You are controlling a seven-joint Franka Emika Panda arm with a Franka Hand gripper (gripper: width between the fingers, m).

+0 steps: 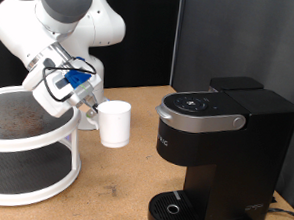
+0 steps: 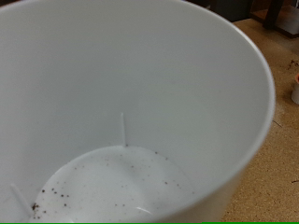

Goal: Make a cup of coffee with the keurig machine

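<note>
The white cup (image 1: 115,123) is held upright between the round shelf stand and the keurig machine (image 1: 220,145), in the middle of the exterior view. My gripper (image 1: 94,110) is at the cup's rim on the exterior view's left side, shut on the cup's handle. The wrist view looks straight down into the cup (image 2: 140,103); its white inside fills the frame, with dark specks on the bottom. My fingers do not show there. The black machine stands at the exterior view's right, lid down, with nothing on its round drip tray (image 1: 171,208). The cup is held clear of the table.
A white two-tier round stand (image 1: 28,173) with a brown top plate sits at the exterior view's left, close beside the cup. The wooden table (image 1: 112,198) runs under everything. A dark curtain hangs behind the machine.
</note>
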